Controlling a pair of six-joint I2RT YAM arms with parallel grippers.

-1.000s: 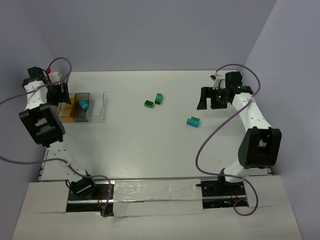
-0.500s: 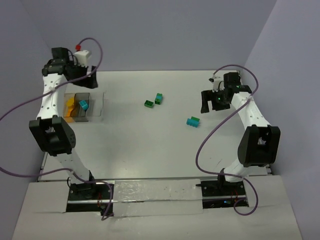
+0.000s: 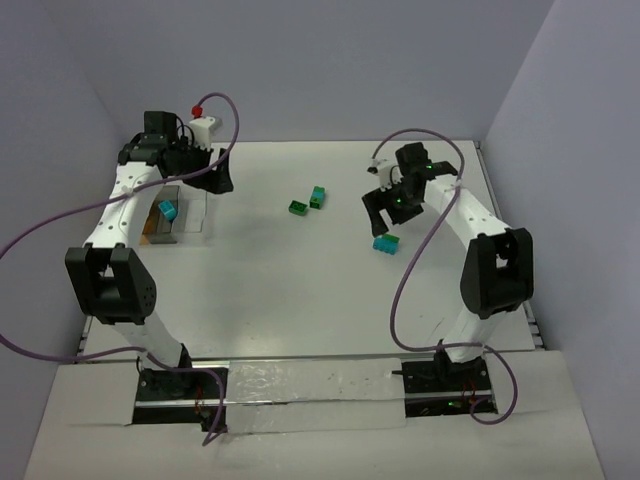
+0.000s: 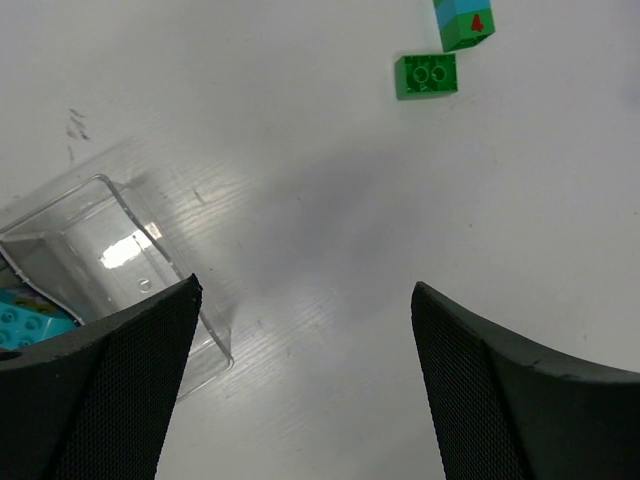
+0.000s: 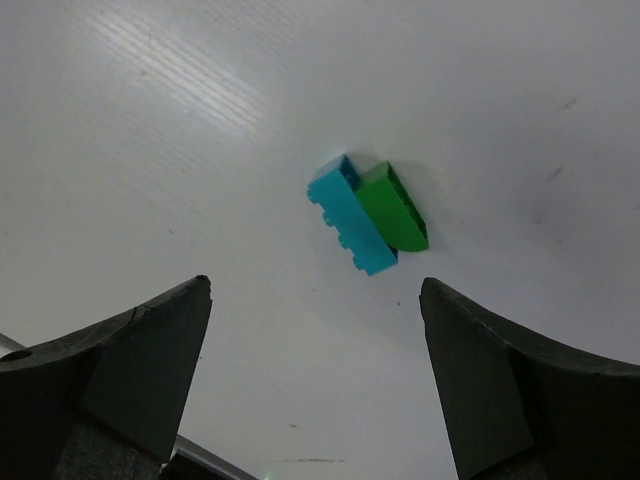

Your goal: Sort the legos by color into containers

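A cyan brick joined to a green curved piece [image 3: 385, 243] lies on the table right of centre; in the right wrist view the cyan brick [image 5: 350, 228] and the green piece [image 5: 393, 207] sit just beyond my fingers. My right gripper [image 3: 379, 222] [image 5: 315, 380] is open and empty above them. A green brick [image 3: 297, 208] [image 4: 427, 75] and a teal-and-green brick [image 3: 318, 197] [image 4: 465, 22] lie mid-table. My left gripper [image 3: 211, 182] [image 4: 305, 380] is open and empty beside the clear tray [image 3: 198, 212] [image 4: 95, 215]. The middle tray [image 3: 157, 228] holds a teal brick [image 3: 166, 210] [image 4: 25, 325].
Purple cables loop from both arms over the table's sides. The trays stand near the table's left edge [image 3: 100, 290]. Grey walls [image 3: 330, 70] enclose the back and sides.
My left gripper has swung from over the trays toward the right, past the clear tray. My right gripper has moved left and nearer, over the cyan-and-green piece.
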